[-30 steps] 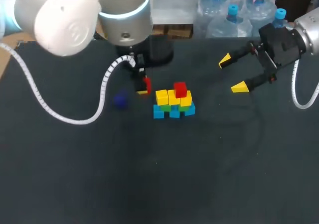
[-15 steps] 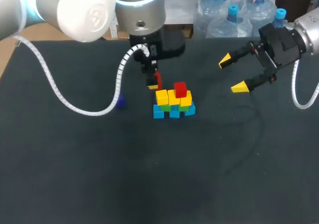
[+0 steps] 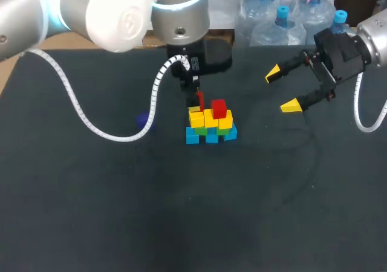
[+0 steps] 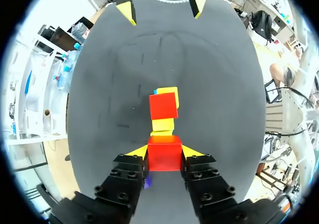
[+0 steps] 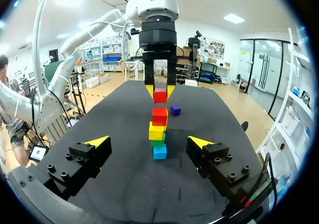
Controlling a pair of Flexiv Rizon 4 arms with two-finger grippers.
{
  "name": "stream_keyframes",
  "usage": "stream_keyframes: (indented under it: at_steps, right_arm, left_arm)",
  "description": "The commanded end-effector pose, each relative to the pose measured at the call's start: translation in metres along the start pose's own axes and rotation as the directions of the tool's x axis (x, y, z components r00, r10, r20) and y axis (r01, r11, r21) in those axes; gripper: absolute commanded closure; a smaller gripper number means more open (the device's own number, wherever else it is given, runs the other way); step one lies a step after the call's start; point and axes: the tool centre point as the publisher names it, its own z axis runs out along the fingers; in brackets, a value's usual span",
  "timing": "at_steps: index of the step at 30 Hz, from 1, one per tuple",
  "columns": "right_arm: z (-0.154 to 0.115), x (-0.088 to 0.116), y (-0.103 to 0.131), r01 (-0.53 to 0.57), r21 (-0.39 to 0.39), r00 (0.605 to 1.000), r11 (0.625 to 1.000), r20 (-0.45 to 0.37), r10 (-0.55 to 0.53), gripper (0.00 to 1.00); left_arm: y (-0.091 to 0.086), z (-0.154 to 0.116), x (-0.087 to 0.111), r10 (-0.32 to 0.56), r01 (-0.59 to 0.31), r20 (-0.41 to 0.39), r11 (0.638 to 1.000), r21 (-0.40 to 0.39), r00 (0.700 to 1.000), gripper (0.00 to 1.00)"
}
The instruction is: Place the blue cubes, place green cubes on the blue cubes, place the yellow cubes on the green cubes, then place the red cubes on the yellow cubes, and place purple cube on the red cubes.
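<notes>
The stack (image 3: 210,126) stands mid-table: blue cubes (image 3: 210,136) at the base, green above them, yellow cubes (image 3: 208,119) on those, and one red cube (image 3: 219,109) on top. My left gripper (image 3: 195,103) hangs just above the stack's left side, shut on a second red cube (image 3: 199,98). In the left wrist view that red cube (image 4: 164,153) sits between the yellow tips, with the stacked red cube (image 4: 163,106) ahead. A purple cube (image 3: 144,121) lies on the table left of the stack. My right gripper (image 3: 283,90) is open and empty, right of the stack (image 5: 158,133).
A white coiled cable (image 3: 115,133) loops from my left arm over the table beside the purple cube (image 5: 175,110). The dark table (image 3: 193,211) spreads wide in front of the stack.
My left gripper has carried the red cube to the right, from beside the stack to just over its left side. The right arm has kept still.
</notes>
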Motion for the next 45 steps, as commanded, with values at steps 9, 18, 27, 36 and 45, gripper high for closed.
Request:
stream_keyframes:
  at_steps: [9,18,27,36,45]
  right_arm:
    - [0.0,0.0,0.0,0.001,0.001,1.0,1.0,0.0,-0.001,0.0]
    - [0.0,0.0,0.0,0.001,0.001,1.0,1.0,0.0,-0.001,0.0]
    - [0.0,0.0,0.0,0.001,0.001,1.0,1.0,0.0,-0.001,0.0]
    - [0.0,0.0,0.0,0.001,0.001,1.0,1.0,0.0,-0.001,0.0]
    - [0.0,0.0,0.0,0.001,0.001,1.0,1.0,0.0,-0.001,0.0]
  left_arm:
    - [0.001,0.01,-0.011,-0.005,0.006,-0.028,0.999,0.041,1.0,1.0]
    - [-0.005,0.013,-0.013,-0.016,0.018,-0.028,0.999,0.045,0.999,1.0]
    - [-0.008,0.016,-0.011,-0.032,0.033,-0.027,0.998,0.048,0.999,1.0]
    - [-0.009,0.016,-0.012,-0.035,0.036,-0.023,0.998,0.046,0.999,1.0]
    - [-0.009,0.018,-0.014,-0.03,0.031,-0.021,0.998,0.048,0.999,1.0]
